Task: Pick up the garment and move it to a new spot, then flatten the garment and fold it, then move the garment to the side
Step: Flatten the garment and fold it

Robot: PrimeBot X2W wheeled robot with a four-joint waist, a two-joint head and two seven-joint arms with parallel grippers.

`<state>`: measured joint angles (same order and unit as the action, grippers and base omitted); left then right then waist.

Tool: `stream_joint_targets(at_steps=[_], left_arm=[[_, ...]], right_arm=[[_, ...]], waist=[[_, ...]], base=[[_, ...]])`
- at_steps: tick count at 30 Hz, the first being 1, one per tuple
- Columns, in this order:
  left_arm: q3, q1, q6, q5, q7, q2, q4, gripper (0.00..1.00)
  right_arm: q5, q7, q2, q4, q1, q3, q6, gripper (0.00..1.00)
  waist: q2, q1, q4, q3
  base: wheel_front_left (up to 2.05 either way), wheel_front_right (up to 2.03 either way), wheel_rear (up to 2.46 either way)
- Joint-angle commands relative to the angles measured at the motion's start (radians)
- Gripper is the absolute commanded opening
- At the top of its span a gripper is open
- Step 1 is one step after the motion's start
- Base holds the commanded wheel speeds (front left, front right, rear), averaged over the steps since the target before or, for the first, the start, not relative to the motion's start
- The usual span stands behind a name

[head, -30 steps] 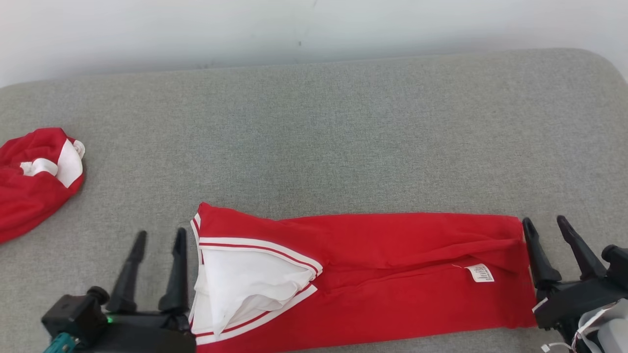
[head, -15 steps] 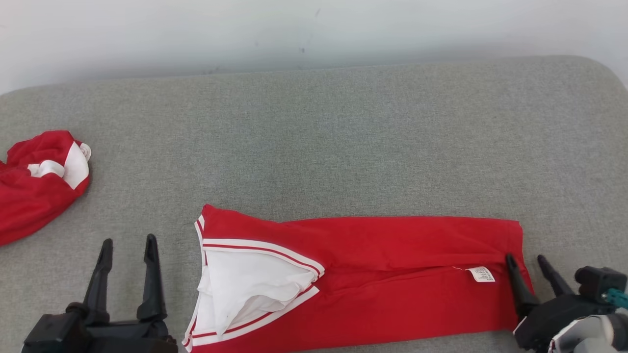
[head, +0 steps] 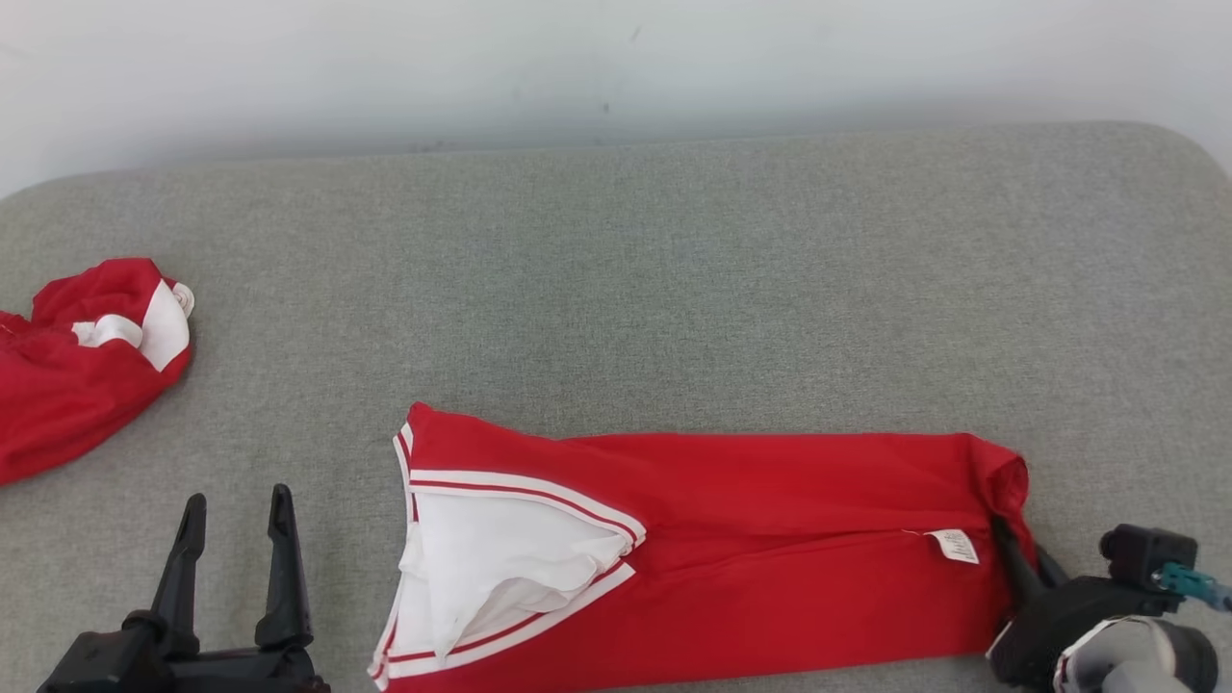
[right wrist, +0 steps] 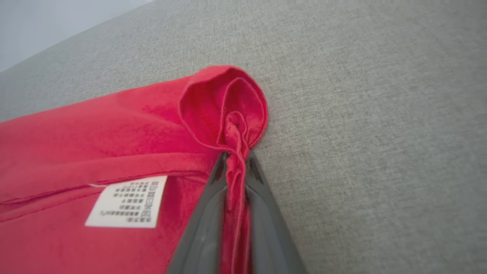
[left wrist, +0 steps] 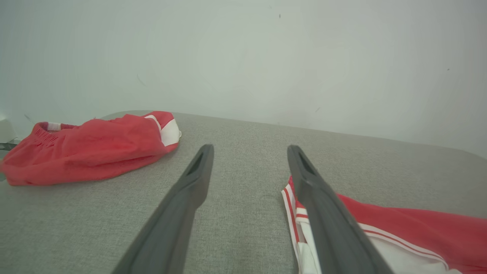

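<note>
From above, the red garment (head: 770, 539) lies stretched out lengthwise along the near edge of the grey fabric-covered counter (head: 674, 289). Its left end is trimmed in white and red stripes and falls open on a crumpled white lining (head: 491, 568). Its right end is rucked up into a small hump. The right wrist view makes that hump plain: the right pincer (right wrist: 236, 156) is pressed together on a pleat of the red hem, with cloth squeezed between the two dark fingers and a curl of fabric rolled over just past the tips. A white care label (right wrist: 127, 201) with small print lies flat on the cloth just beside them. In the head view the same pincer (head: 1011, 539) is half buried in the garment's right end. The left pincer (head: 238, 498) stands spread and holds nothing, near the striped end. Its own camera shows the right finger crossing in front of that striped corner, and whether it touches I can't tell. Past the gap between its fingers (left wrist: 250, 149), well off to the left, a second red and white garment (left wrist: 87, 148) sits in a rumpled heap by the pale wall (left wrist: 266, 57).
</note>
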<state>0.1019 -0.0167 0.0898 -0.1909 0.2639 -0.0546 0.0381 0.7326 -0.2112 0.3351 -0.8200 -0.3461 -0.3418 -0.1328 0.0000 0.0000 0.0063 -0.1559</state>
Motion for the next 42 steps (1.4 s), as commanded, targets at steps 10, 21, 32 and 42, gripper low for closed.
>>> stream_joint_targets(at_steps=[10,21,32,42], left_arm=[[0.015,0.009,0.016,0.008,0.000,0.004,0.014,1.00],[0.019,0.042,0.001,-0.017,0.000,0.004,0.007,1.00],[0.005,0.038,-0.006,-0.018,0.001,0.004,0.013,1.00],[-0.011,0.008,0.002,-0.021,0.000,0.004,0.032,1.00]], right_arm=[[0.046,-0.036,0.185,-0.078,-0.066,0.059,0.004,0.00],[0.071,-0.009,0.187,-0.002,-0.062,0.040,0.004,0.00],[0.086,0.078,0.066,0.311,-0.013,-0.066,0.004,0.00],[0.054,0.140,-0.102,0.450,0.000,-0.142,0.003,0.00]], waist=[[0.0000,0.0000,-0.015,0.032],[0.0000,0.0000,-0.032,0.062],[0.0000,0.0000,-0.046,0.061],[0.0000,0.0000,-0.017,0.046]], base=[[0.00,0.00,0.00],[0.00,0.00,0.00],[0.00,0.00,0.00],[0.00,0.00,0.00]])
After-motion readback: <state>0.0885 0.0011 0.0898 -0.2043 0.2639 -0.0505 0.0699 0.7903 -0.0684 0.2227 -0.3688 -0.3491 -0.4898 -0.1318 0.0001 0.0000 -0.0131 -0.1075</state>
